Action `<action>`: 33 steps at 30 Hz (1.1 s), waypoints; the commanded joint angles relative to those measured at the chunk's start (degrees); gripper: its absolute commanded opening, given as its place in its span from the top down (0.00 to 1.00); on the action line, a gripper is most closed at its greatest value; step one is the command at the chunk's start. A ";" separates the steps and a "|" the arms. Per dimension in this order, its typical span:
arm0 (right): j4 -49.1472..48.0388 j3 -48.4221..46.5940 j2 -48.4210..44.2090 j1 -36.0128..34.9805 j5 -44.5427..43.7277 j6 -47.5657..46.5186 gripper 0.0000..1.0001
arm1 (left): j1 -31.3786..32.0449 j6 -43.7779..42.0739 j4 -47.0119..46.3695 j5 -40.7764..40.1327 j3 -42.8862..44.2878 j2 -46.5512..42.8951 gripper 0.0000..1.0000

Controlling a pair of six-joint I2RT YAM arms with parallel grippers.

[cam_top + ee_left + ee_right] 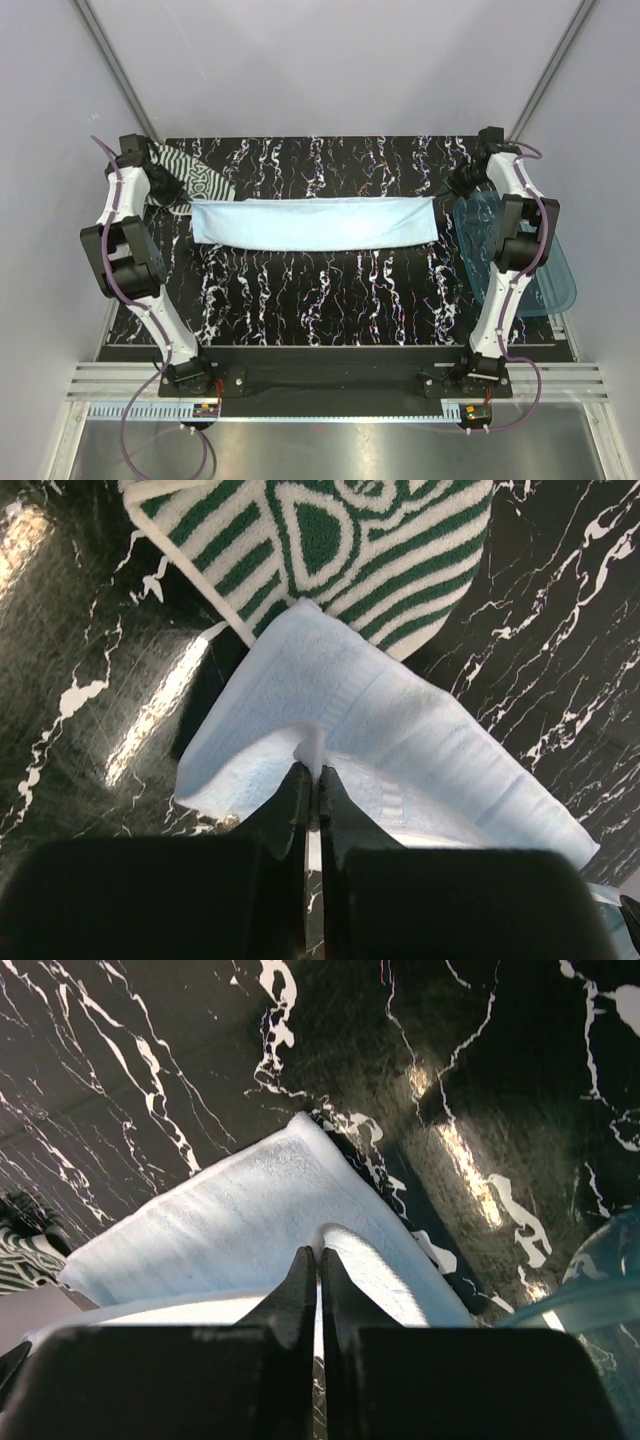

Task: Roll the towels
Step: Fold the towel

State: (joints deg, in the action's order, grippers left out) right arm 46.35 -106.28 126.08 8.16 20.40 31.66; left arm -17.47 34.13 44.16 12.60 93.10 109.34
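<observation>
— Which step are you on?
— A lengthwise fold, I judge. Your left pincer (311,772) is closed on one end of the pale blue towel (312,223), and your right pincer (311,1253) on the other.
— How does it lie?
— As a long band between both pincers, its long axis running from one to the other (the striped towel (350,540) lies just beyond the left pincer, touching the blue corner). Next you must lay both ends down evenly, then roll.

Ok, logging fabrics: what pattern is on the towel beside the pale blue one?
The soft cloth towel carries green-and-white stripes, seen best in the left wrist view.
</observation>
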 commanded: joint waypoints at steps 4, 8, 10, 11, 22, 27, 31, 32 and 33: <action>1.90 -8.50 5.31 -0.52 -1.16 -0.02 1.00 | 1.56 -0.38 0.75 -2.67 6.82 5.70 1.00; 3.92 -13.77 10.05 -0.87 -0.63 -0.11 1.00 | 2.79 -0.38 1.36 -3.11 9.02 9.48 0.99; 4.36 -15.97 11.02 -1.04 -0.19 -0.02 0.87 | 2.97 -0.55 1.72 -3.20 10.17 10.63 0.89; 4.37 -16.50 11.55 -1.13 -0.28 0.07 0.81 | 3.06 -0.73 1.80 -2.85 11.39 11.59 0.84; 6.83 -23.89 7.97 -1.66 0.78 -0.02 0.10 | 3.15 -4.59 3.21 -3.89 16.06 5.82 0.22; 6.21 -20.82 0.32 -3.67 -0.18 -1.42 0.07 | 3.15 -5.13 6.29 -8.20 12.73 -0.69 0.20; 4.55 -14.06 -8.80 -6.49 -0.63 -2.04 0.06 | 3.06 -2.76 2.88 -8.21 -0.96 -12.70 0.22; 3.76 -9.26 -10.58 -7.10 -0.54 -2.04 0.06 | 3.06 -2.23 1.90 -7.68 -7.69 -14.75 0.23; 1.40 -6.25 -12.42 -7.89 -0.45 -1.69 0.09 | 3.06 -1.09 0.85 -6.81 -10.89 -16.77 0.23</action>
State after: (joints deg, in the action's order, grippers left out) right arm 50.68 -118.80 122.26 3.03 20.12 31.03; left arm -14.26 30.96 46.70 6.09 90.89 98.94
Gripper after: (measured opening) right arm 0.923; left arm 0.774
